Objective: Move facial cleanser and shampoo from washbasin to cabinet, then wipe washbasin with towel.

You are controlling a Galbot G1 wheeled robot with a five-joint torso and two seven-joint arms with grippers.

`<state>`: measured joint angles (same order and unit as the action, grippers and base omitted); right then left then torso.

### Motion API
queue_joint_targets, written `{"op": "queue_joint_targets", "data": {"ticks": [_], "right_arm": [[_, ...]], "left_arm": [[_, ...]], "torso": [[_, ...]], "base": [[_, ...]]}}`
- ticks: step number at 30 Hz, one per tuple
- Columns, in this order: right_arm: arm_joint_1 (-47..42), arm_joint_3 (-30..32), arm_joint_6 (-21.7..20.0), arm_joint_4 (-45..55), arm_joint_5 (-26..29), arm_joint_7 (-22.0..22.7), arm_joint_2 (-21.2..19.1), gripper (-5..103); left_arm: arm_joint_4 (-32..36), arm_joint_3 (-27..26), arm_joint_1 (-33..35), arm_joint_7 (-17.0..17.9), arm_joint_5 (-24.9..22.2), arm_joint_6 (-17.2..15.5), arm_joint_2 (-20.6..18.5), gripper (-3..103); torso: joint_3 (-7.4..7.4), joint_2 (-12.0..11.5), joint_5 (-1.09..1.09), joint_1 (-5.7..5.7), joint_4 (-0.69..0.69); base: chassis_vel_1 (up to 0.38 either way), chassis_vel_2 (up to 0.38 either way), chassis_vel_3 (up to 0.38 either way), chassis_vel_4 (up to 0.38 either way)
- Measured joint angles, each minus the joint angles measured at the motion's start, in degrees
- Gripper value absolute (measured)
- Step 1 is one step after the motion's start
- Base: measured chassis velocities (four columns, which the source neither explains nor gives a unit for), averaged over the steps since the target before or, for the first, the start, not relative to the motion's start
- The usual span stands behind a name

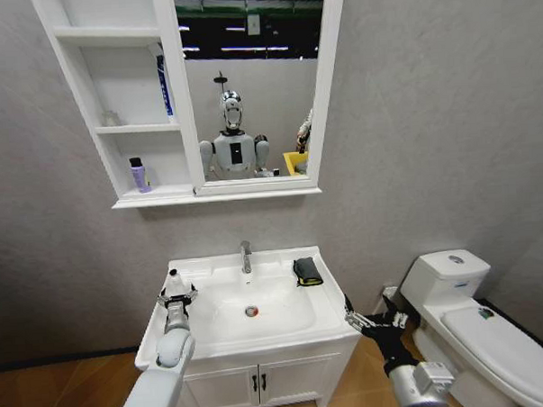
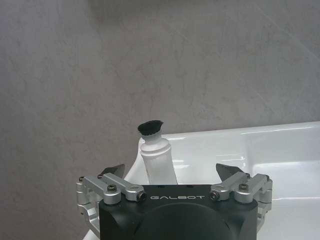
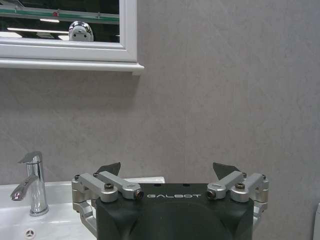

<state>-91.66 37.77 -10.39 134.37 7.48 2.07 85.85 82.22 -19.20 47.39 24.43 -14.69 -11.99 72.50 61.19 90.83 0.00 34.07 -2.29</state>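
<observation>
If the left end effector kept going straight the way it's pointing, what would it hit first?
Most likely the white bottle with the black cap: it stands on the washbasin rim between the open fingers of the left end effector. Past it lies the grey wall, though depth is uncertain.

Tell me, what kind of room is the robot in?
Most likely a bathroom, maybe a mock-up: there is a white ceramic washbasin with a chrome tap, a white-framed wall mirror beside open shelves, and a white toilet next to it.
</observation>
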Motion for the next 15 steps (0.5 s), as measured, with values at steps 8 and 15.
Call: {"op": "queue_joint_targets", "data": {"ticks": [8,15], "right_arm": [[-0.31,0.60,0.70,-0.72,0.51,0.30,-0.12,100],[0.01,0.59,0.67,-0.82,1.09,0.54,-0.03,100]], "left_arm": [[-7.31,0.64,-5.49,-0.09,-0.39,-0.28,0.62,100],[-9.82,0.96,-7.06,-0.36,-0.80,-0.47,0.90,98]], "torso": [[0.00,0.00,0.00,0.00,0.00],[0.00,0.00,0.00,0.00,0.00]], "base": [[0.000,0.000,0.000,0.000],[0.000,0.000,0.000,0.000]]}}
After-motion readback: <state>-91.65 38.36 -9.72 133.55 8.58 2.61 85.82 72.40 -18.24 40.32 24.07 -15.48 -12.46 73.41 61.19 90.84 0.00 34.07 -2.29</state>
